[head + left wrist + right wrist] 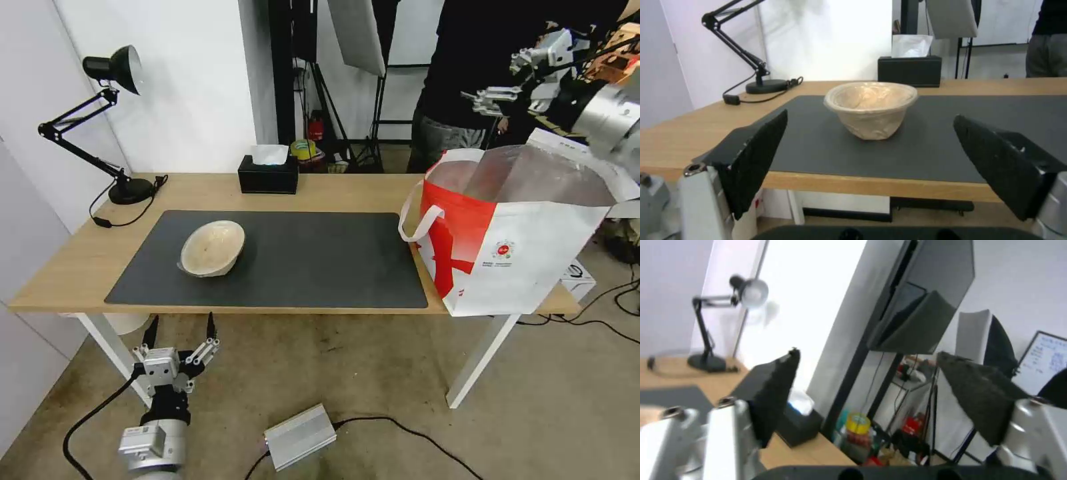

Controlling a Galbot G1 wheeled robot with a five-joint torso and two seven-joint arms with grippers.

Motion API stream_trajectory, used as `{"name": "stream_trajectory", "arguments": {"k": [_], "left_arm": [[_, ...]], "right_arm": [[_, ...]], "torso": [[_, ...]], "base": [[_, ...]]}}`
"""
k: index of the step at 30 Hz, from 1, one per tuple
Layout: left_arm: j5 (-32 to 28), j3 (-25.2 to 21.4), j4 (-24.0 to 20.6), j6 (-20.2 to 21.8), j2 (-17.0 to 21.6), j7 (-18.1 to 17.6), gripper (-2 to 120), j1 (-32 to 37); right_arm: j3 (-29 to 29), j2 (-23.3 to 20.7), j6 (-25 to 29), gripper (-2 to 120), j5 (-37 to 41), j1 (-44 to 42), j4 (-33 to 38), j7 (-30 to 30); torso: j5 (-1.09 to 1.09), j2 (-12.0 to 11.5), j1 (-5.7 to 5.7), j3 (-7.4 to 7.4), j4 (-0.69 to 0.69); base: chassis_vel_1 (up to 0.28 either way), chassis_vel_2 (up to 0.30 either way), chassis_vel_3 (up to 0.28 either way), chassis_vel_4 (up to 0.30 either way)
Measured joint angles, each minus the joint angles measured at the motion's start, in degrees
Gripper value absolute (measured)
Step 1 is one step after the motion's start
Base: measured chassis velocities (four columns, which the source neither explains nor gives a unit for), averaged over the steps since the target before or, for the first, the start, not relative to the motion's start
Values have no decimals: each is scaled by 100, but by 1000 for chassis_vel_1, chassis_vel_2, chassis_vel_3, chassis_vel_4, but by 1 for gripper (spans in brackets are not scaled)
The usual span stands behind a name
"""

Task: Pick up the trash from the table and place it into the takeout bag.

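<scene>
One piece of trash, a beige shallow bowl (212, 248) (870, 108), stands upright on the left part of the dark grey mat (320, 260) on the table (333, 192). My left gripper (181, 330) (870, 116) is held open and level just above table height, in front of the bowl and apart from it. The red-and-white takeout bag (513, 240) stands open on the table's right end, with its foil lining showing. Above and behind the bag, my right gripper (490, 100) (868, 353) is open with nothing between its fingers.
A black tissue box (268, 175) (909, 70) sits at the table's back edge, and a black desk lamp (113, 87) stands at the back left. A person stands behind the bag. A metal box (300, 437) and cables lie on the floor.
</scene>
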Motion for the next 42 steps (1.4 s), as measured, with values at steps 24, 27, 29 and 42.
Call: {"name": "stream_trajectory", "arguments": {"k": [24,27,29,42], "left_arm": [[58,-8,67,4,-38,0,100,-33],[59,-27,68,5,-38,0,100,-20],[59,-42,68,5,-38,0,100,-12],[70,-39,83,0,-43,-5,100,-11]], "right_arm": [[948,51,246,99,1201,-2528,2873,2801],[956,148,286,98,1080,-2805,3024,2770],[1019,226,311,98,879,-3081,3119,2756],[1693,570,663,97,-241,-4819,3375,2743]], "torso": [[0,0,0,0,0],[0,0,0,0,0],[0,0,0,0,1],[0,-1,0,0,0]], "base": [[0,0,0,0],[0,0,0,0],[0,0,0,0],[0,0,0,0]]}}
